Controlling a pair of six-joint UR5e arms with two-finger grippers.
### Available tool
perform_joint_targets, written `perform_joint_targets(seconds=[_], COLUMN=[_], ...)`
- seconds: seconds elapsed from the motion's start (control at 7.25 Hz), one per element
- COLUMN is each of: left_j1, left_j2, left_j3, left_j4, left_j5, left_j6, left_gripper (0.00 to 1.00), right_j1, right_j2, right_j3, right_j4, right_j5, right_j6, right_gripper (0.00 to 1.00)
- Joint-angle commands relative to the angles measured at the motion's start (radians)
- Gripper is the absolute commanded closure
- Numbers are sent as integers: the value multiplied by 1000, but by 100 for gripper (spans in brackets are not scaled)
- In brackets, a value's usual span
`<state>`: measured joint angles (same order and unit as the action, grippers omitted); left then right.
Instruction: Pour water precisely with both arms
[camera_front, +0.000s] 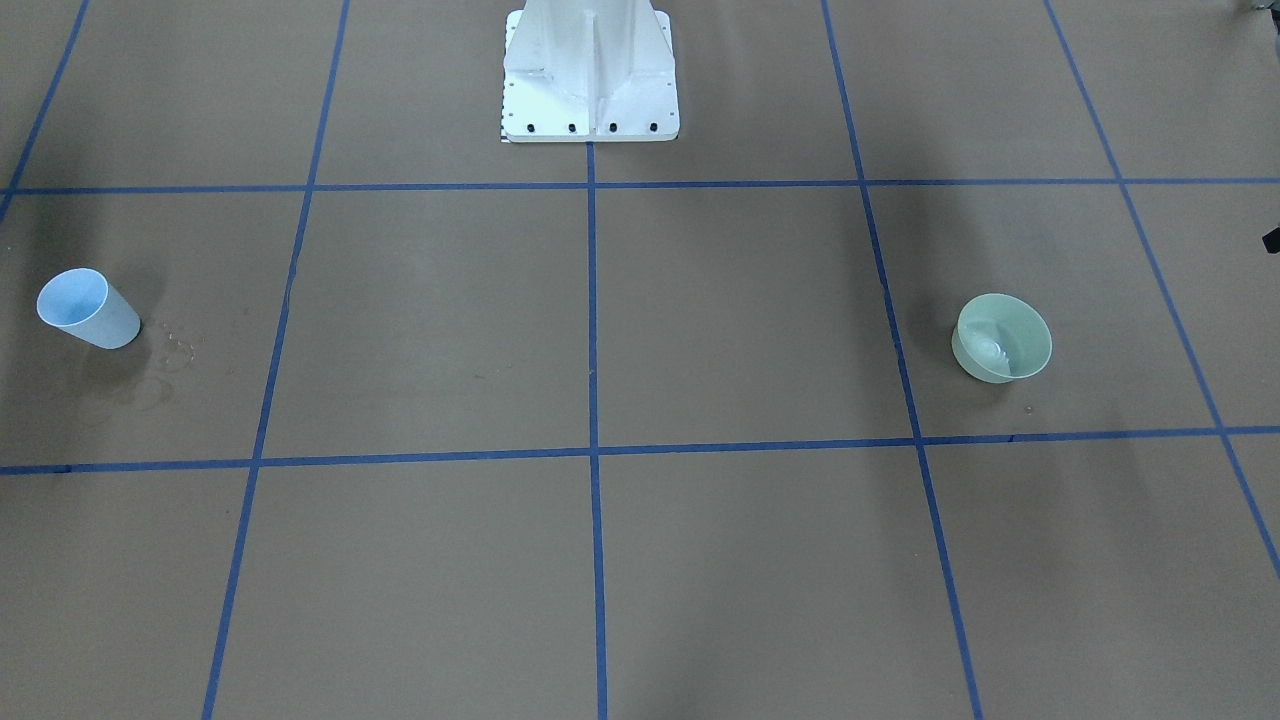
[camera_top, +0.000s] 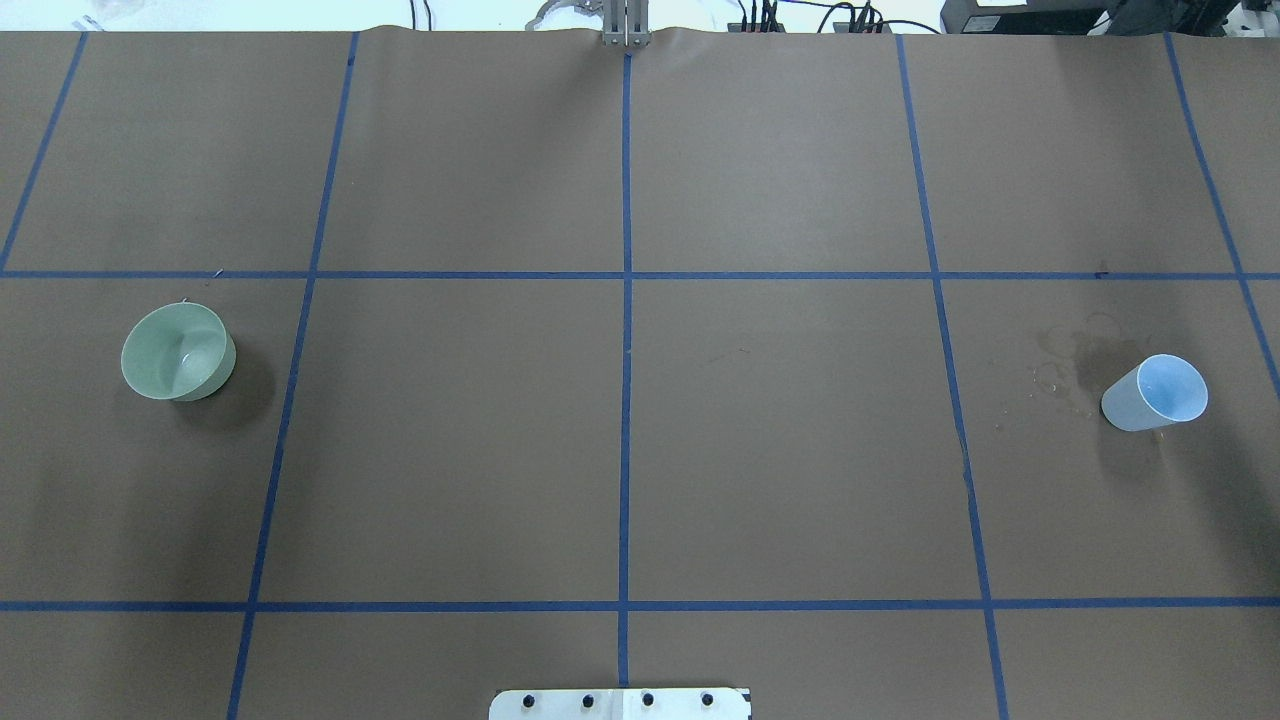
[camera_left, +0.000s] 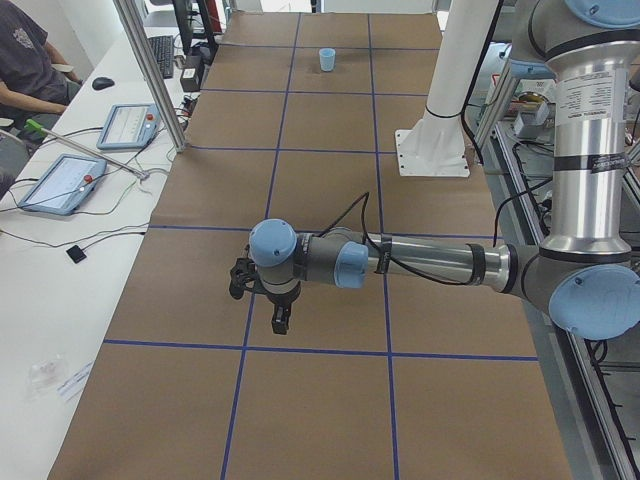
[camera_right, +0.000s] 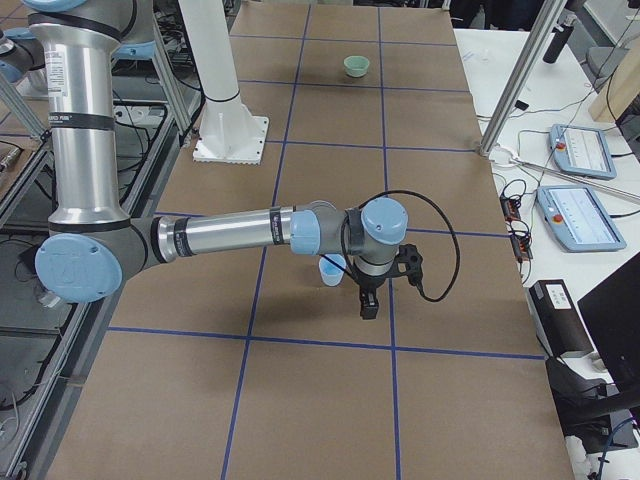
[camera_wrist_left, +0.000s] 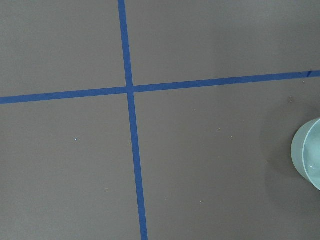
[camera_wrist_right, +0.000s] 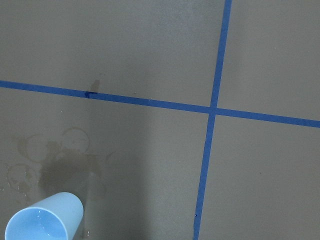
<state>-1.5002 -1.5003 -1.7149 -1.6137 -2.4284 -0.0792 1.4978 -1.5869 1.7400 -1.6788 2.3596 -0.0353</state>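
Brown worktop (camera_top: 780, 450) fills the scene, gridded with blue tape (camera_top: 625, 400). The left arm (camera_left: 430, 262) reaches out level above it; the right arm (camera_right: 220, 235) does the same at the far end. Left pincer (camera_left: 280, 325) points down, and whether it is wide or narrow, I cannot tell. Same story for the right pincer (camera_right: 368, 308), hanging just beside the pale blue cup (camera_top: 1155, 392). The green bowl (camera_top: 178, 352) stands upright on the robot's left, well apart from the cup. The water (camera_front: 990, 348) glints in the bowl's bottom. Damp rings (camera_top: 1065, 365) mark the worktop beside the cup.
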Motion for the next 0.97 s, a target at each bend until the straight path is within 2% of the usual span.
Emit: perform_joint_targets(seconds=[0.0,0.55,0.83], left_j1=[0,0,2], left_j2=[0,12,15], left_j3=[-5,-8,-64], left_j4=[-5,-17,-12], left_j5=[0,0,3], left_j6=[-49,-42,-53], left_gripper=[0,0,0], right_j1=[-1,-4,-2], right_j2=[-22,-22,-22], right_j3=[27,27,26], right_j4=[8,10,13], right_j5=[-2,0,4], right_j6=[0,8,8], right_gripper=[1,1,1])
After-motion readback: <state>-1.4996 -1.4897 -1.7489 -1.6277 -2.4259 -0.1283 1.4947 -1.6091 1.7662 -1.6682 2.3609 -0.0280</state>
